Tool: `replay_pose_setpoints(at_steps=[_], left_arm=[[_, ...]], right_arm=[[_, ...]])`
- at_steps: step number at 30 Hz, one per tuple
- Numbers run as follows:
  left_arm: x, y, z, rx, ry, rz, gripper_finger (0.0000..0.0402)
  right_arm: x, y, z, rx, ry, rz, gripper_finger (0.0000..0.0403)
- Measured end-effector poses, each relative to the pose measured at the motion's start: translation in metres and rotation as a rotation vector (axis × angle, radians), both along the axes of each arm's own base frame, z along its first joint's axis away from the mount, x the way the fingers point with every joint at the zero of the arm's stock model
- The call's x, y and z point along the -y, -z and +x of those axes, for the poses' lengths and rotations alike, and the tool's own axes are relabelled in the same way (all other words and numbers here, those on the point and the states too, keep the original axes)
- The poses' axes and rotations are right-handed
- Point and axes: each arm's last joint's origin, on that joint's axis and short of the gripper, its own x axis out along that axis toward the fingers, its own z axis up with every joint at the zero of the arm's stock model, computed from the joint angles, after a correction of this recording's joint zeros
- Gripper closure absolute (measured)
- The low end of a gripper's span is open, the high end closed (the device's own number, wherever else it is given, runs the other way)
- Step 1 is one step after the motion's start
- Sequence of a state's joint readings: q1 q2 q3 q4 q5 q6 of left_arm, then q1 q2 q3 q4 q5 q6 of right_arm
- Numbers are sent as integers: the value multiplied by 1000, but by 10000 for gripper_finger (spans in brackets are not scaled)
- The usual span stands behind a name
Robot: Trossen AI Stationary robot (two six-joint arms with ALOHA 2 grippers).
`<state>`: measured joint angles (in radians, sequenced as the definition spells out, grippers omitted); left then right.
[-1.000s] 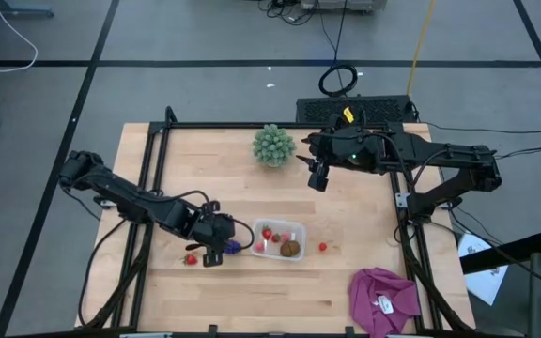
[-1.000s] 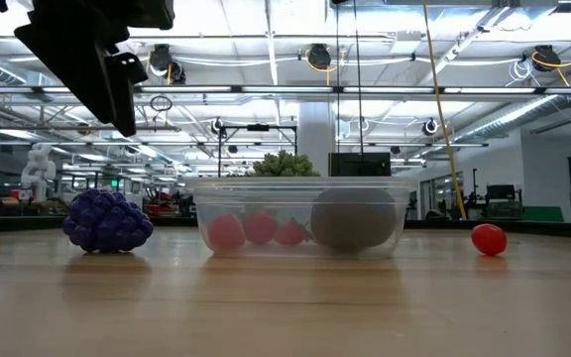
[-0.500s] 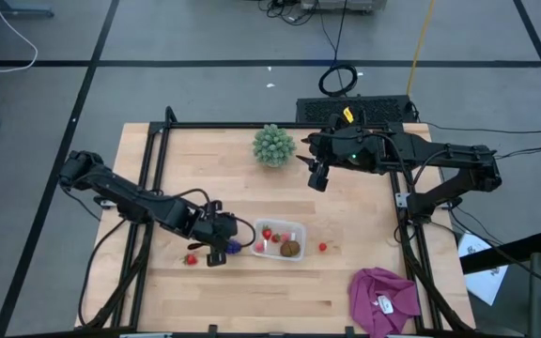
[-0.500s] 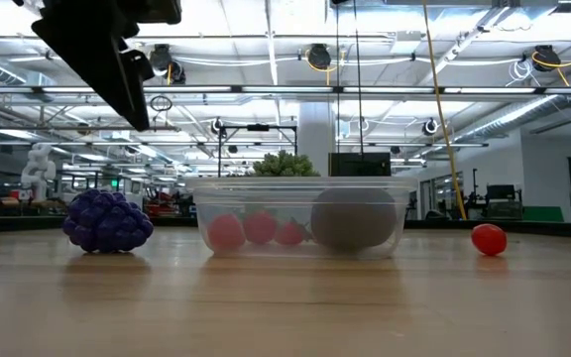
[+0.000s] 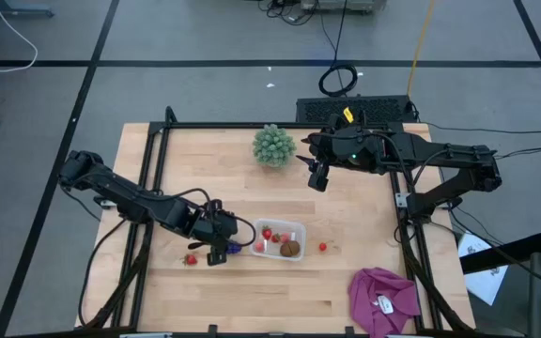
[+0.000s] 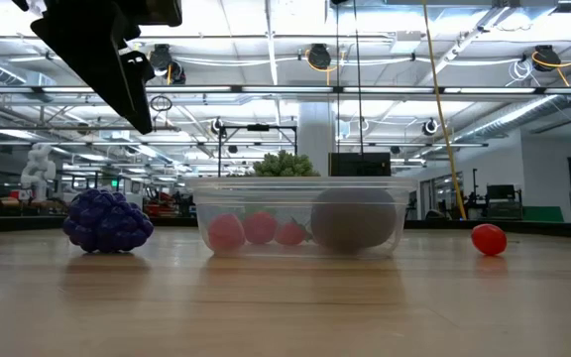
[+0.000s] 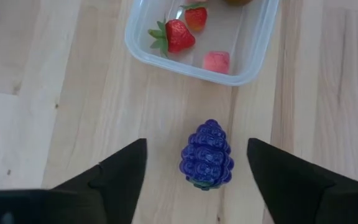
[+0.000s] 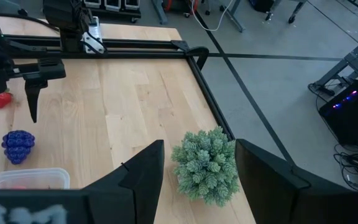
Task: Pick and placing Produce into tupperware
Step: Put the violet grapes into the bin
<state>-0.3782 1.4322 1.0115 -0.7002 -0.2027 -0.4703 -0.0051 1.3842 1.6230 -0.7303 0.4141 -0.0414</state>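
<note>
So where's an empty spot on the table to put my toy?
The bare wood near the front edge, between the container and the magenta cloth, is free. So is the middle, between the green spiky ball and the container. It's crowded around the grape cluster, where the left gripper hovers open.

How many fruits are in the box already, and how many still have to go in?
Done: two strawberries, two pink pieces and the kiwi lie in the tupperware. In hand: nothing is held; the left gripper hovers open above the grape cluster, which sits on the table beside the tupperware. Left: those grapes and two loose pieces, a strawberry by the left arm, a small red tomato right of the tupperware. The right gripper waits near the green spiky ball.
</note>
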Motion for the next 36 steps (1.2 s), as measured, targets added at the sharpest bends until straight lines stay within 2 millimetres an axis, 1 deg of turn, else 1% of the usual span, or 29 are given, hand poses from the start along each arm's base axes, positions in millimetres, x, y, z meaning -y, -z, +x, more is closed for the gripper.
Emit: replay_pose_setpoints(at_steps=[5, 9, 13, 22, 28, 32, 36], left_arm=[[2, -1, 0, 11, 25, -1, 63], [7, 1, 1, 14, 1, -28, 42], [11, 11, 5, -26, -40, -58, 39], [17, 48, 16, -183, 3, -32, 39], [16, 68, 22, -259, 4, -23, 39], [14, 78, 25, -283, 15, -2, 39], [12, 80, 27, -290, 21, 7, 39]], right_arm=[[0, 0, 0, 0, 0, 0, 213], [0, 0, 0, 0, 0, 0, 213], [0, 0, 0, 0, 0, 0, 213], [0, 0, 0, 1, 1, 2, 213], [0, 0, 0, 1, 1, 2, 213], [0, 0, 0, 1, 1, 2, 213], [0, 0, 0, 1, 1, 2, 213]])
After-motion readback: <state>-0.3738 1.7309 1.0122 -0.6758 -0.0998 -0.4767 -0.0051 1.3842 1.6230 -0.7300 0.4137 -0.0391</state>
